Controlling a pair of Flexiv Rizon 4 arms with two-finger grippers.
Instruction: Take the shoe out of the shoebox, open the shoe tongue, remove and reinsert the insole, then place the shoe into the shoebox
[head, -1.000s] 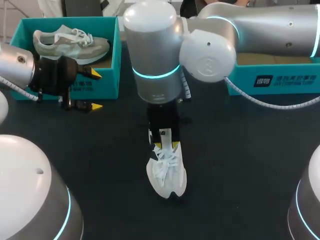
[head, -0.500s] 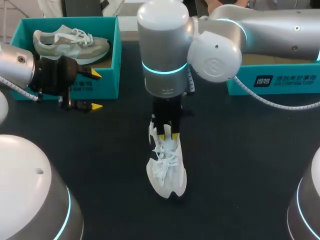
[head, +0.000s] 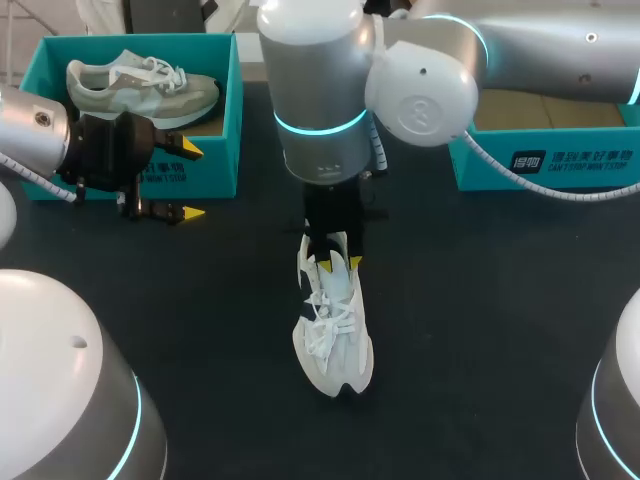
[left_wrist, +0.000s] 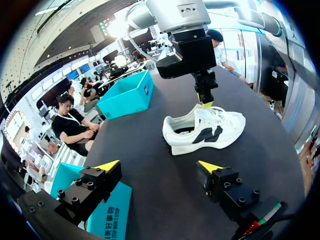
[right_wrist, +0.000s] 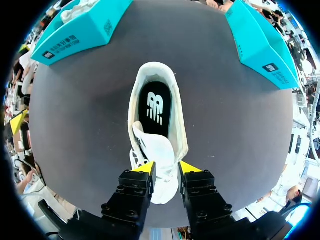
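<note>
Tongue is coming open; white lace-up sneaker (head: 335, 340) sits on the black table (head: 480, 330), outside the box.
Head view: right jaws have drawn back toward the heel end since a second ago, and the sneaker hasn't shifted. Left jaws hang wide open and empty beside the teal cardboard shoebox (head: 225, 120). Left wrist view: sneaker upright on its sole, well ahead of us. Right wrist view: jaws pinched narrow on the white tongue (right_wrist: 159, 147), black insole (right_wrist: 155, 107) exposed. We judge the tongue step nearly done, insole pull next.
</note>
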